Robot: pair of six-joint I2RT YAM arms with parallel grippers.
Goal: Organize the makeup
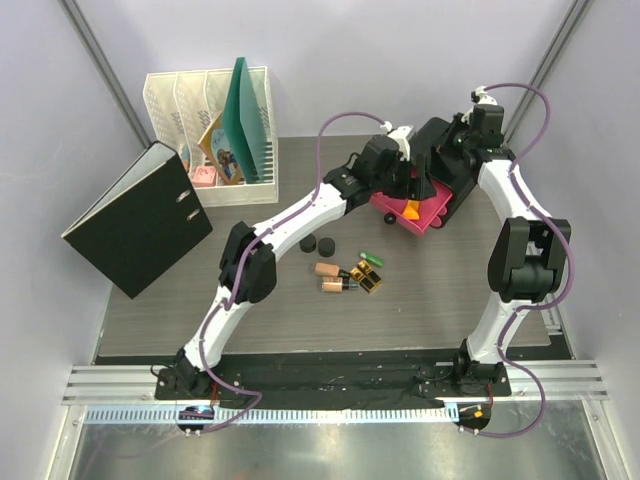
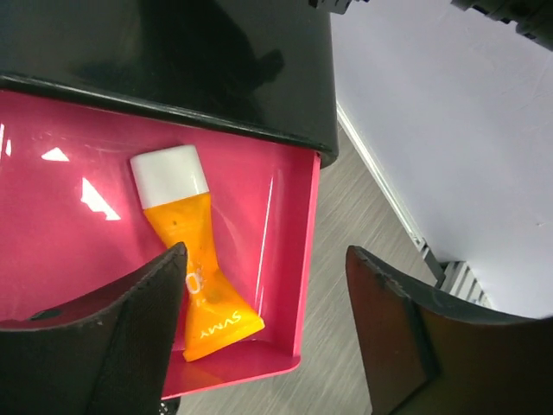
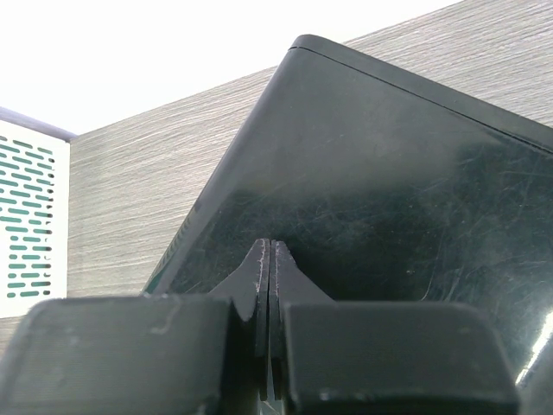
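Note:
The orange white-capped tube (image 2: 194,259) lies in the open pink drawer (image 2: 69,259) of the black box (image 1: 445,180); it also shows in the top view (image 1: 412,213). My left gripper (image 2: 268,337) is open and empty, hovering just above the drawer's front corner, and it shows in the top view (image 1: 402,190). My right gripper (image 3: 270,259) is shut with nothing between its fingers, resting against the top of the black box (image 3: 389,173). On the table lie two black round jars (image 1: 316,244), two peach bottles (image 1: 327,269), gold-and-black cases (image 1: 366,277) and a small green tube (image 1: 366,253).
A white file rack (image 1: 210,130) with a green folder stands at the back left. A black binder (image 1: 140,220) leans at the left edge. Walls close in on the table's back and sides.

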